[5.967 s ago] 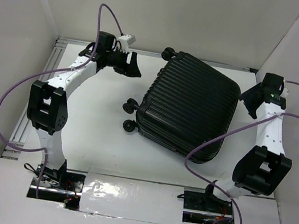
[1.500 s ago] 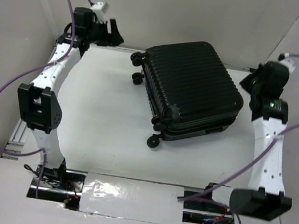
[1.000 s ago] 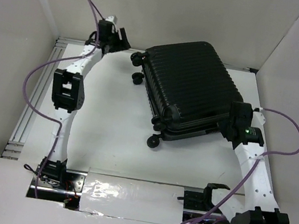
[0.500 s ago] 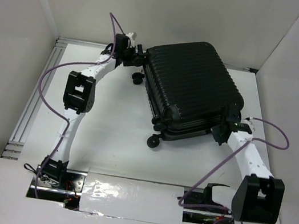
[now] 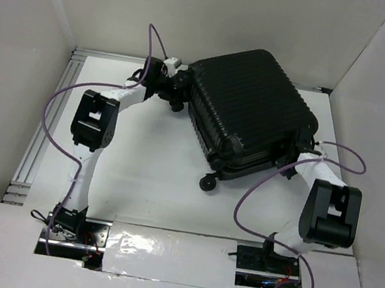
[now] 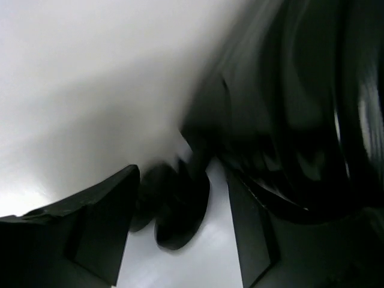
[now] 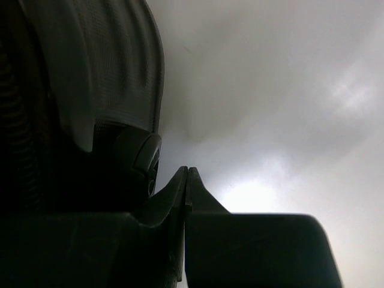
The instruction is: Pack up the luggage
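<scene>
backdrop: white counter (image 5: pixel 141 180), white walls (image 5: pixel 222 15) around it.
left pincer (image 5: pixel 177 87): at the luggage's far-left corner; fingers spread wide around the corner wheel (image 6: pixel 180 210); wrist view is blurred, no clamp visible.
luggage (image 5: pixel 250 113): closed, ribbed shell up, lying askew, centre-right on the counter.
right pincer (image 7: pixel 187 173): fingers pressed together, holding nothing; low at the luggage's near-right edge.

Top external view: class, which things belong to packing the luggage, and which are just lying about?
Belongs to the job: black ribbed hard-shell suitcase with small black wheels.
Just lying about: purple cables; shiny silver strip at the near edge; metal rail on the left.
</scene>
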Motion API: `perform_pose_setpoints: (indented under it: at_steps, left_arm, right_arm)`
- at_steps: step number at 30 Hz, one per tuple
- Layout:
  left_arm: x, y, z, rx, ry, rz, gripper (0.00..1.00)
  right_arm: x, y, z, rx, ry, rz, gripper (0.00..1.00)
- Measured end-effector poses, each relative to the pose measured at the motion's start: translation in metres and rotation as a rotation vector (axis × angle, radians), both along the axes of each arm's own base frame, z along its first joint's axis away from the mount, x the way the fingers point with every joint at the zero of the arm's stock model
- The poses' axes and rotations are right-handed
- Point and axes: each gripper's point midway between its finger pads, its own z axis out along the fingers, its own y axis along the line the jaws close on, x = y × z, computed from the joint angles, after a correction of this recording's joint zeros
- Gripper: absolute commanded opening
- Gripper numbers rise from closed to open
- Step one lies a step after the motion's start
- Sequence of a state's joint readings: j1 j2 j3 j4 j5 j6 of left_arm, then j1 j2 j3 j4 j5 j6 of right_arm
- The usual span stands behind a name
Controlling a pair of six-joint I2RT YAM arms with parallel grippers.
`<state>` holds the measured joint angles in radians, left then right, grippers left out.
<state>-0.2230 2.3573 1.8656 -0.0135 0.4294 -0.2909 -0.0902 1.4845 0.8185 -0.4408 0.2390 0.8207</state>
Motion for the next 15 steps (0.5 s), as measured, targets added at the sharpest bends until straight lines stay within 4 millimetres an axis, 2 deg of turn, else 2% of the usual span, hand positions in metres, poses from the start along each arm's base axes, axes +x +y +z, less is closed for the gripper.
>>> perform_pose_setpoints:
  at_steps: [2, 6, 15]
  left_arm:
    - [-0.021, -0.003, -0.007, 0.013, 0.025, -0.028, 0.72]
    - [-0.041, 0.005, -0.01, 0.043, 0.024, -0.028, 0.72]
    - [-0.077, 0.029, -0.021, 0.111, 0.041, 0.034, 0.71]
  right_arm:
    - [0.015, -0.003, -0.001, -0.012, -0.008, 0.023, 0.0]
    - [0.05, -0.003, -0.001, -0.026, -0.059, 0.069, 0.0]
    - [0.111, -0.005, 0.004, -0.086, -0.101, 0.198, 0.0]
